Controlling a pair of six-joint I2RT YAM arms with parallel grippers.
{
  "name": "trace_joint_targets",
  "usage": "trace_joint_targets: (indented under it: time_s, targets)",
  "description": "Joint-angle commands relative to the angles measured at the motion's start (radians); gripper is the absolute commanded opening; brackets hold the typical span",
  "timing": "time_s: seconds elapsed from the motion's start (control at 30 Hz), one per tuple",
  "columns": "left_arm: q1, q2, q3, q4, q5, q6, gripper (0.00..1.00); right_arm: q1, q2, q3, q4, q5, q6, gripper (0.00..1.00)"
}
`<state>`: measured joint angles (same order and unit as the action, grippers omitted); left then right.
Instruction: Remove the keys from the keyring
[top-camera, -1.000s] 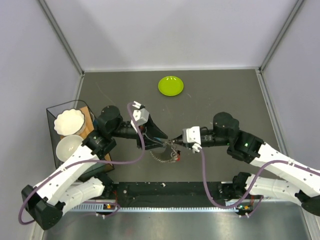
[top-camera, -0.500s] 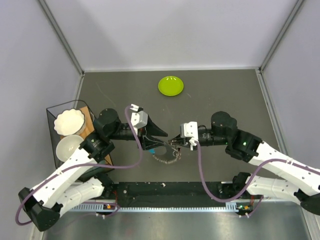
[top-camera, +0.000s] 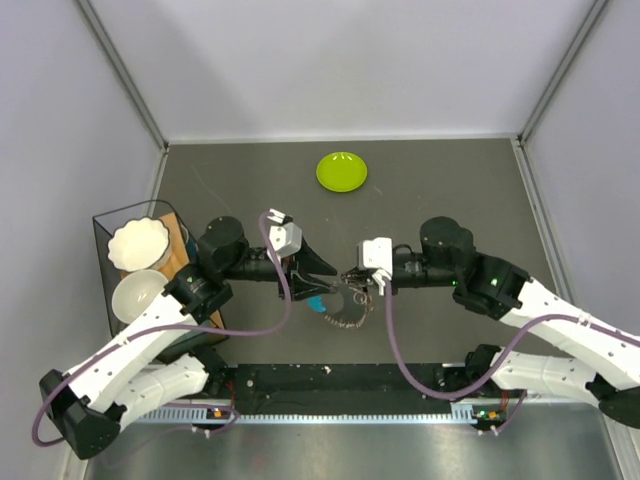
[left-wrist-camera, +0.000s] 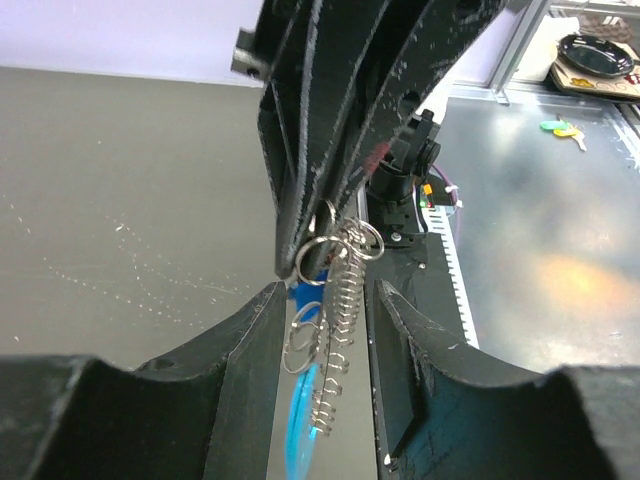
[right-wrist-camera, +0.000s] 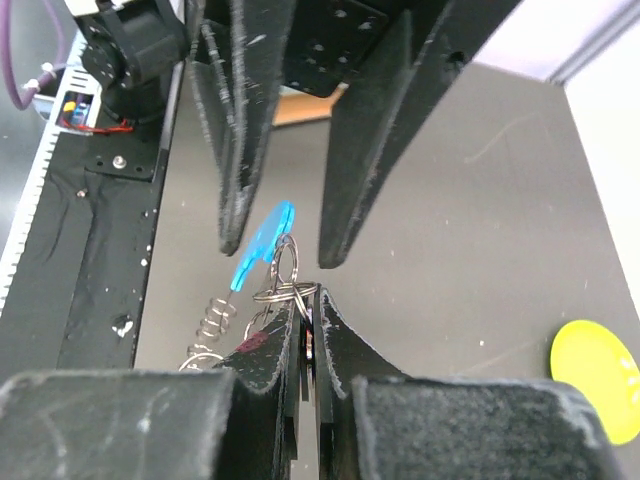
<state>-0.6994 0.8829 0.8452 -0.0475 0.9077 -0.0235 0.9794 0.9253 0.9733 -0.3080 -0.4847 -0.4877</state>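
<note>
The keyring, a thin metal coil with small rings and a blue crescent, hangs above the table between both arms. My right gripper is shut at the ring cluster, with a thin flat key clamped between its fingers; a red patch shows beside them. My left gripper faces it, open. The coil and blue crescent dangle in the gap between its fingers without touching them. The other keys are too small to make out.
A lime-green plate lies at the back centre of the table. A black rack with two white bowls stands at the left edge. The black base strip runs along the near edge.
The right gripper has shifted slightly farther back, carrying the keyring with it. The left gripper has shifted slightly beside it. Neither gripper's opening has changed.
</note>
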Motion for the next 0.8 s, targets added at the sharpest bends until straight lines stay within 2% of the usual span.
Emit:
trace_joint_targets:
  time_s: [0.0,0.1,0.2,0.37,0.47,0.6,0.77]
  targets:
    - [-0.006,0.007,-0.037,0.021,-0.01,0.016,0.45,0.001,0.036,0.171,-0.15,0.098,0.034,0.0]
    - [-0.009,0.013,-0.055,0.038,-0.007,0.014,0.45,-0.001,0.035,0.17,-0.206,0.049,0.035,0.0]
    - [-0.011,0.025,-0.057,0.07,0.008,0.002,0.45,-0.001,-0.015,0.104,-0.197,-0.035,-0.047,0.0]
    - [-0.021,0.041,-0.064,0.142,0.045,-0.055,0.45,-0.001,-0.059,0.071,-0.19,0.011,-0.106,0.0]
    - [-0.051,0.057,-0.064,0.15,0.013,-0.062,0.45,-0.001,-0.028,0.119,-0.213,0.07,-0.042,0.0]
    - [-0.074,0.054,-0.075,0.166,-0.029,-0.056,0.45,-0.001,0.073,0.281,-0.386,0.098,0.052,0.0]
    - [-0.101,0.024,-0.104,0.212,-0.076,-0.049,0.47,-0.001,0.112,0.3,-0.428,0.054,0.089,0.0]
